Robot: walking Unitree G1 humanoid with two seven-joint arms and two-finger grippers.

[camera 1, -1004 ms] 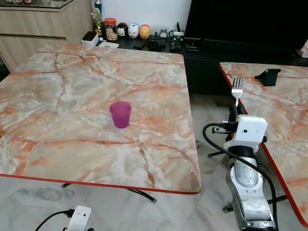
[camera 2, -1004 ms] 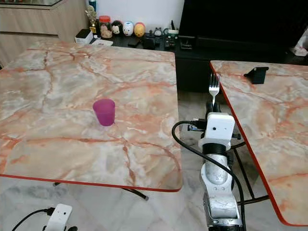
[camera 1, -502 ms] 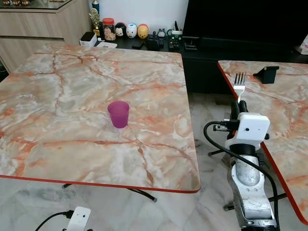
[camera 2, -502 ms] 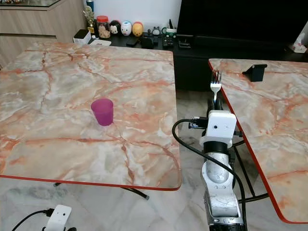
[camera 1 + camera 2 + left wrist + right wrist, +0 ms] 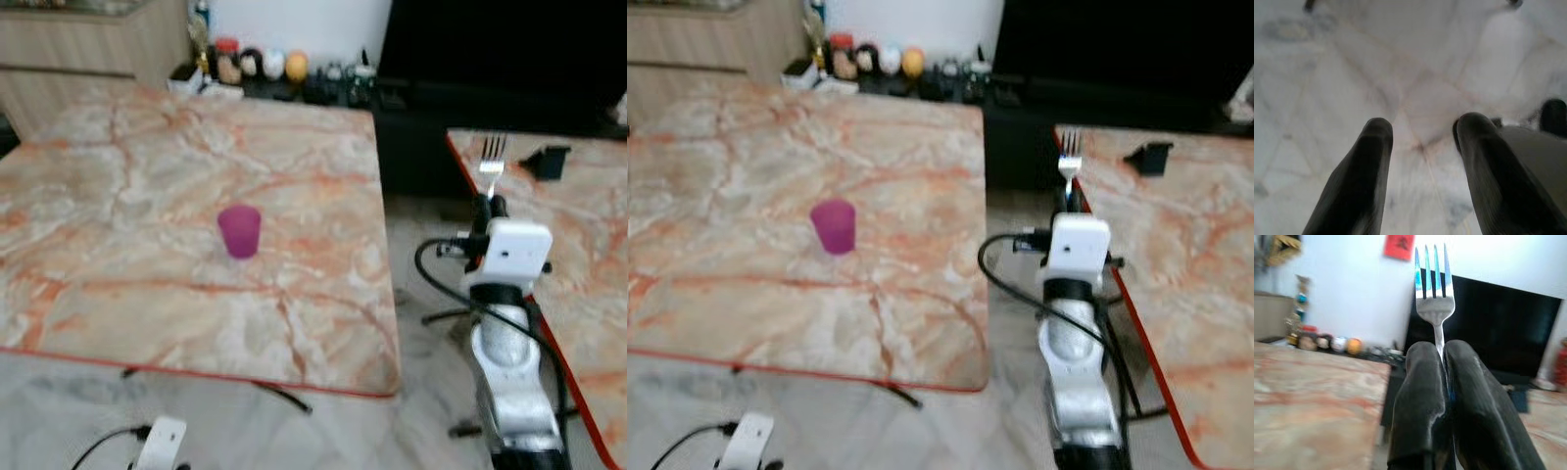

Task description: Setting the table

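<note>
Silver fork (image 5: pixel 1434 298) upright, pinched in my right end effector (image 5: pixel 1444 363) | off the marble worktop (image 5: pixel 147 196) edge, right of purple plastic cup (image 5: pixel 239 231) | I'd lower tines level beside cup.

The bench (image 5: pixel 147 196) is showing cream marble veined in orange and rust, edged with a thin red rim. A second bench (image 5: pixel 588 255) to the right is wearing the same marble pattern and red edge. The cup (image 5: pixel 239 231) is showing magenta purple. The fork (image 5: pixel 1434 293) is gleaming silver, its tines catching blue reflections. The right pincer (image 5: pixel 1442 382) is showing glossy black fingers, with a white camera block (image 5: pixel 514 250) and a silver arm (image 5: pixel 509 392) behind it. The left pincer (image 5: pixel 1422 142) is showing black fingers against a pale grey-white marbled floor (image 5: pixel 1425 58). The television (image 5: pixel 1488 328) is looking black against a white wall (image 5: pixel 1352 293)
</note>
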